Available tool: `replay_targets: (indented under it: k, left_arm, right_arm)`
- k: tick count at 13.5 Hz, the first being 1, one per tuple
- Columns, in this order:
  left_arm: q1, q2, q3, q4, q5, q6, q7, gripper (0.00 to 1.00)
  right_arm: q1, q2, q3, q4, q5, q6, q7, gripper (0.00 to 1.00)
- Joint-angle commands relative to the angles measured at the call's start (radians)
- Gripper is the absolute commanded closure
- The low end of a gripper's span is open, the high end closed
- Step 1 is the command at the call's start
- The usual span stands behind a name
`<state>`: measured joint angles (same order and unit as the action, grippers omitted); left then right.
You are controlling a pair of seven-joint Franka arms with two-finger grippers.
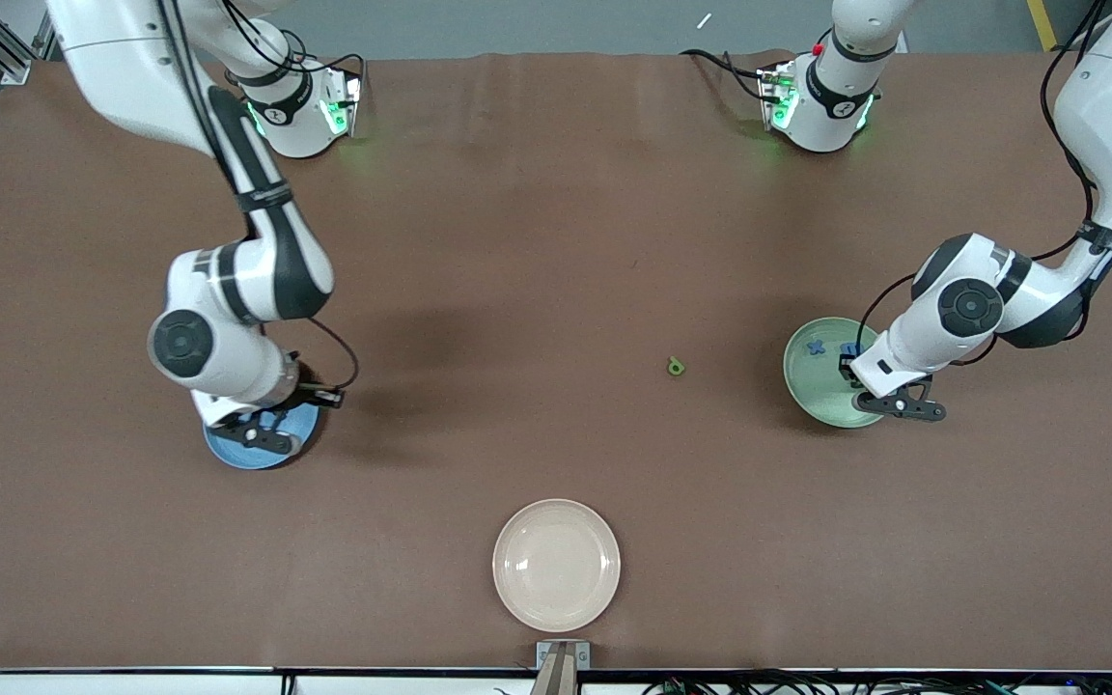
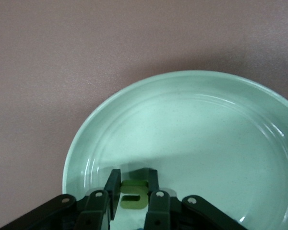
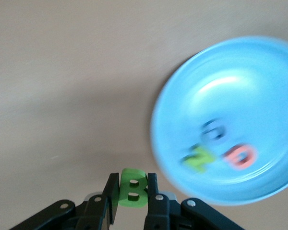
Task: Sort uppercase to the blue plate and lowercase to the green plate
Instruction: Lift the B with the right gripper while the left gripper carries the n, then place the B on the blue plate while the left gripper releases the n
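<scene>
green B (image 3: 132,188): pinched tight in right gripper (image 3: 133,201), just beside blue plate (image 3: 259,62) rim
green S (image 2: 134,195): clamped in left gripper (image 2: 134,201), over green plate (image 2: 192,120)
green p (image 1: 677,366): loose on table, nearer left arm

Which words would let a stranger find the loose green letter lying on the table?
Start at the green plate toward the left arm's end of the brown table. Beside it, toward the table's middle, lies the small green letter. It alone rests on bare tabletop, on no plate and in no jaws.
</scene>
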<state>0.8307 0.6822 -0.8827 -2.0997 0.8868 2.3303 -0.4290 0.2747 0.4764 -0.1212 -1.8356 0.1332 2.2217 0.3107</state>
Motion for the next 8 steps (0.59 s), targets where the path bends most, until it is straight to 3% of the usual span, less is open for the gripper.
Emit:
replay_targets:
  k: [1, 3, 4, 8]
  left_arm:
    - [0.001, 0.002, -0.001, 0.007, 0.029, 0.006, -0.007, 0.72]
    - [0.001, -0.010, -0.005, 0.007, 0.029, 0.006, -0.005, 0.33]
    - [0.001, -0.013, -0.007, 0.007, 0.029, 0.006, -0.007, 0.03]
    - [0.001, -0.019, -0.074, 0.015, 0.011, -0.014, -0.083, 0.00]
  right_arm:
    - [-0.074, 0.034, 0.020, 0.001, -0.006, 0.044, -0.103, 1.00]
    - [-0.080, 0.077, 0.020, 0.007, -0.006, 0.091, -0.108, 1.00]
    - [-0.080, 0.096, 0.020, 0.007, -0.004, 0.119, -0.107, 0.99]
    - [-0.083, 0.149, 0.020, 0.016, 0.000, 0.153, -0.104, 0.98]
